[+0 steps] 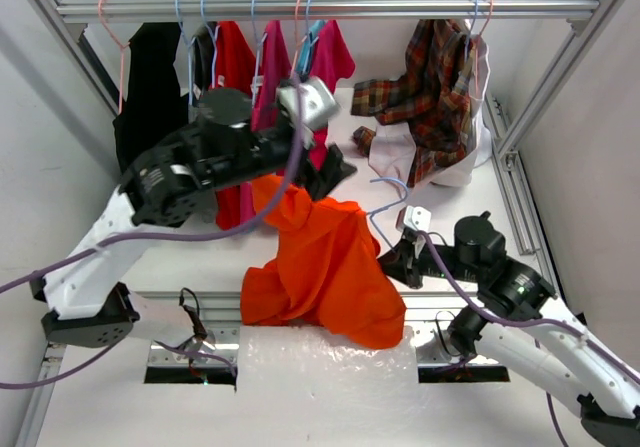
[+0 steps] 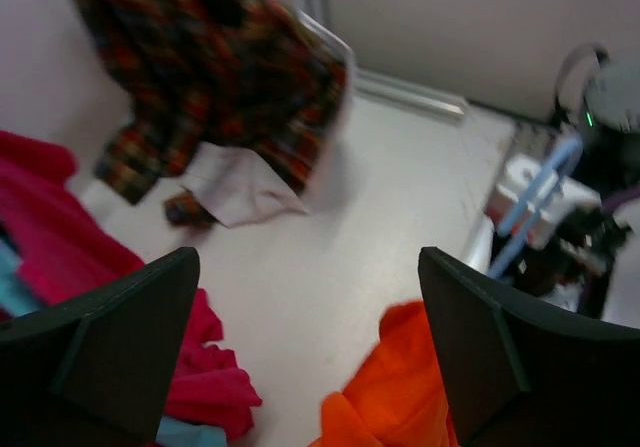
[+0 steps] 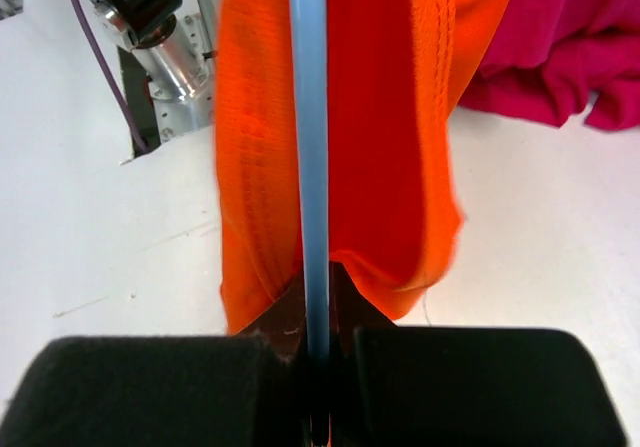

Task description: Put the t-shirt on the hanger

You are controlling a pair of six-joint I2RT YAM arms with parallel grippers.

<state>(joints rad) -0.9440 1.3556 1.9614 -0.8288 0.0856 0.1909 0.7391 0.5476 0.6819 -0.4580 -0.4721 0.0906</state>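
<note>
The orange t-shirt [image 1: 322, 259] hangs bunched at the table's middle, draped over the pale blue hanger, whose hook [image 1: 391, 189] sticks out at its right. My right gripper [image 1: 397, 263] is shut on the hanger; in the right wrist view [image 3: 318, 339] the blue bar [image 3: 308, 147] runs up from the jaws with orange cloth [image 3: 390, 117] on both sides. My left gripper [image 1: 336, 175] hovers at the shirt's upper edge, open and empty. In the left wrist view [image 2: 308, 267] orange cloth [image 2: 395, 392] lies below, by the right finger [image 2: 510, 357].
A rail [image 1: 330, 9] at the back carries a black shirt [image 1: 150, 87], red and magenta shirts [image 1: 330, 62], a plaid shirt [image 1: 430, 92] and spare pink and blue hangers. A white sheet [image 1: 325, 367] lies at the near edge. A metal post [image 1: 550, 77] stands at the right.
</note>
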